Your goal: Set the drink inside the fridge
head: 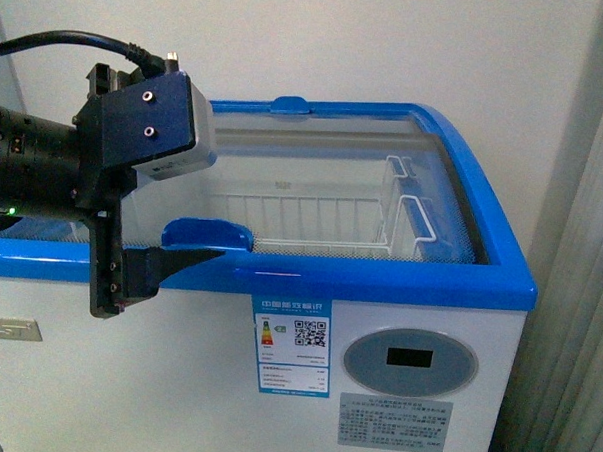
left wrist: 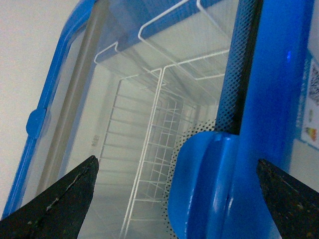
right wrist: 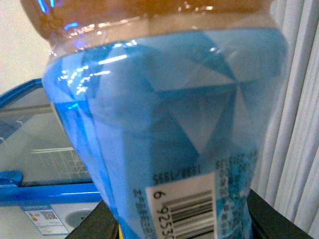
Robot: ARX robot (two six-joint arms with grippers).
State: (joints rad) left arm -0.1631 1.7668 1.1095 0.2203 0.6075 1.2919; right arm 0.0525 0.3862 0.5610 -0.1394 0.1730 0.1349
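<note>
Left gripper (left wrist: 175,167) jaws apart, straddling the blue lid handle (head: 206,232) on the chest fridge's (head: 499,285) near rim. Glass lid (head: 315,157) looks closed. Right gripper (right wrist: 179,221) is clamped on the drink bottle (right wrist: 164,124), right of the fridge, so the left arm likely moves first.

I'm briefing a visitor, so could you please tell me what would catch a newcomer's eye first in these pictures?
The bottle, with blue label and amber drink, fills the right wrist view, black fingers at either side. In front, the left gripper hangs open around the blue handle on the glass lid of the fridge, a white wire basket beneath.
</note>
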